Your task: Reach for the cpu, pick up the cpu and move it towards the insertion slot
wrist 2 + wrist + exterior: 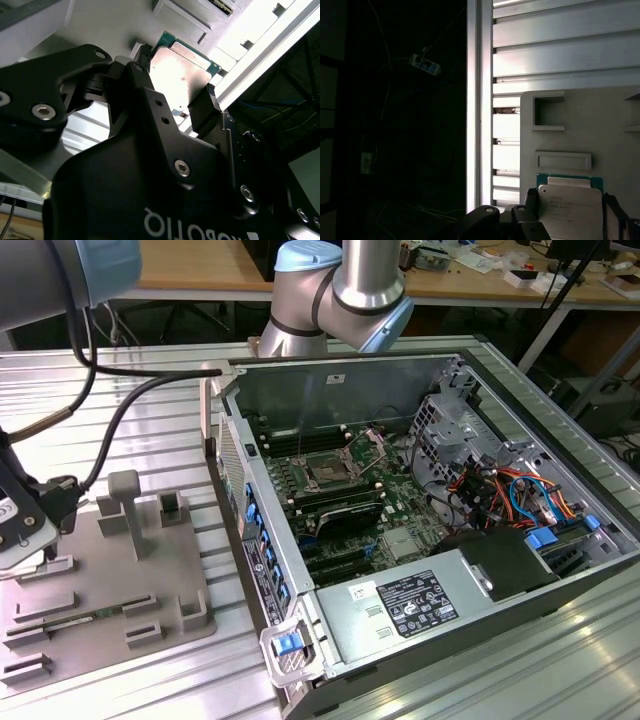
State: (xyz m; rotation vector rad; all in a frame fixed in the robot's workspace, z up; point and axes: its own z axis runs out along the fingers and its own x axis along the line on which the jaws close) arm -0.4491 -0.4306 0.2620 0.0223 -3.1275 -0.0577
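Pinching the cpu [570, 209] by two opposite edges, the gripper [175, 87] holds it flat at the edge of the tray [150, 575]. The chip is square, its silver face toward both wrist cameras. The exterior view adds the slot [328, 472], well apart from the tray, inside the case [330, 380].

You get bright, even light in the exterior view, with glare streaks on the metal table [560, 660]. Half your first wrist view sits black; the cpu [182, 75] glares in the second wrist view.
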